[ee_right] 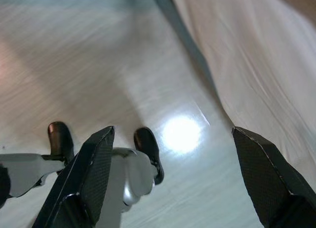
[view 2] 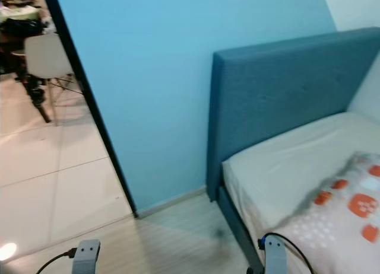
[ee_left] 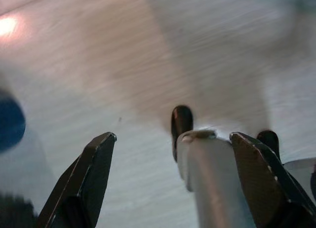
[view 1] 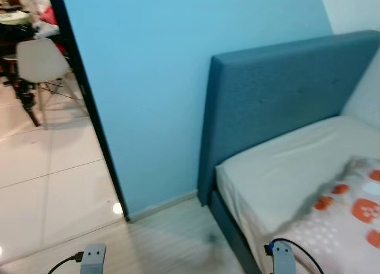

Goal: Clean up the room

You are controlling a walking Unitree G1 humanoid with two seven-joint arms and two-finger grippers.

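A bed (view 1: 285, 167) with a blue-grey headboard (view 1: 279, 90) and a pale sheet stands at the right. A pillow (view 1: 350, 214) with orange spots lies on it near the right edge. Both arms hang low, their wrists (view 1: 93, 257) (view 1: 282, 257) at the bottom of the head views. My left gripper (ee_left: 173, 139) is open over the wooden floor, nothing between its fingers. My right gripper (ee_right: 173, 134) is open too, above the floor beside the bed's side. My own feet (ee_left: 181, 120) (ee_right: 147, 144) are seen below.
A light blue wall (view 1: 148, 78) stands ahead, ending in a dark door frame (view 1: 89, 102). Through the doorway at the left lies a tiled floor (view 1: 41, 179), a white chair (view 1: 38, 63) and clutter. A blue round thing (ee_left: 9, 120) is blurred at the left wrist view's edge.
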